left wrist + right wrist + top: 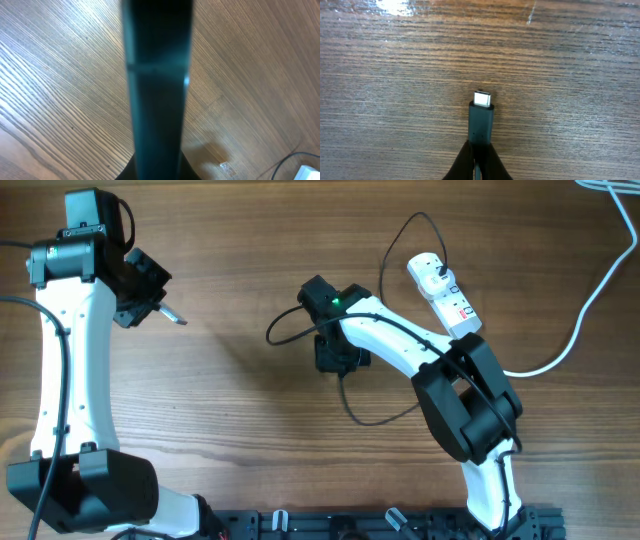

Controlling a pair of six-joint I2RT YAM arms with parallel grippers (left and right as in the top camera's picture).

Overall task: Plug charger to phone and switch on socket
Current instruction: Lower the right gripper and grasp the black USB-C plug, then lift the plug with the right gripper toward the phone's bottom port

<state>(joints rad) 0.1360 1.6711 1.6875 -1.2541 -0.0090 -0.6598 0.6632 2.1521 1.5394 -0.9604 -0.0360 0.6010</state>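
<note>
At upper right of the overhead view, the socket [445, 290] lies on the bench [230, 410], its thick white cord [590, 300] trailing toward the right edge. The charger [365, 422] loops from it to the right hand [335, 358] at centre frame. The left hand [150, 300], upper left, is closed on a thin object.

Left wrist view: a flat dark-teal slab, blurred but apparently the phone [157, 100], is clamped in the hand and fills the frame's centre.

Right wrist view: the fingers [457, 167] pinch the black connector [481, 122], with its silver tip exposed and pointing up-frame over the wood.
</note>
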